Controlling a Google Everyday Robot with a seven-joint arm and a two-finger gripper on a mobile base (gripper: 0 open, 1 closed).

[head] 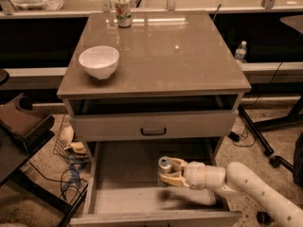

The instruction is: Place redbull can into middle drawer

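The redbull can point(164, 169), slim with a shiny silver top, stands upright inside the open middle drawer point(125, 200), a wide shallow pale box pulled out below the cabinet. My gripper point(168, 172) reaches in from the right on a white arm and is shut on the can, its tan fingers point(171, 178) wrapped around the can's body. The can is low in the drawer, near its centre; I cannot tell whether it touches the floor.
A white bowl point(98, 61) and a shorter green-white-red can point(123, 11) sit on the cabinet top point(180, 51). The drawer front with a black bar handle point(153, 131) is above the open drawer. A water bottle point(240, 52) stands at the right; cables and clutter point(71, 164) lie at the left.
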